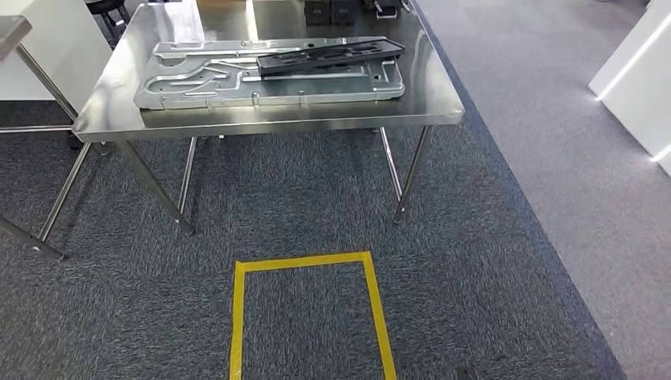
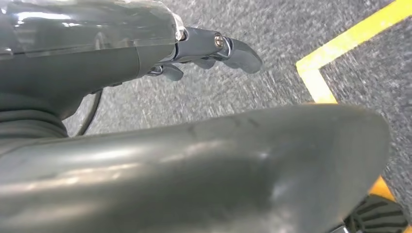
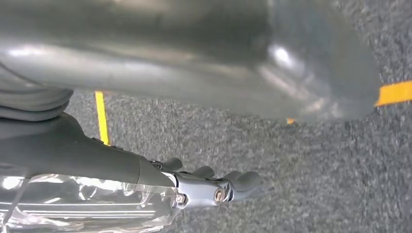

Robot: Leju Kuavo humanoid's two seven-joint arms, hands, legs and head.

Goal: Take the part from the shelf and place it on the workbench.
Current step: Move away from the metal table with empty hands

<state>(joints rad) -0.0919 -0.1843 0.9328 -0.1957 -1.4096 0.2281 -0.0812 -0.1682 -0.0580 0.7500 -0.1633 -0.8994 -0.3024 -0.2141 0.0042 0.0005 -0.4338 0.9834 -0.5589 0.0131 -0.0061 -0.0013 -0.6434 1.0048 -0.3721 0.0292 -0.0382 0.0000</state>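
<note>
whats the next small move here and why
Probably turn away and head for the shelf. Both the left hand and the right hand hang over the carpet holding nothing, fingers loosely extended. The workbench ahead already carries a silver plate with a black part on top, and the yellow floor box lies just before it.

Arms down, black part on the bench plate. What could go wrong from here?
1. The black part lies tilted across the ribbed metal plate, not flat on the workbench; it might slide or rock.
2. The plate's front edge sits near the bench edge; a bump while walking could shift it.
3. Each robot hand, left and right, hangs low over carpet beside the body.
</note>
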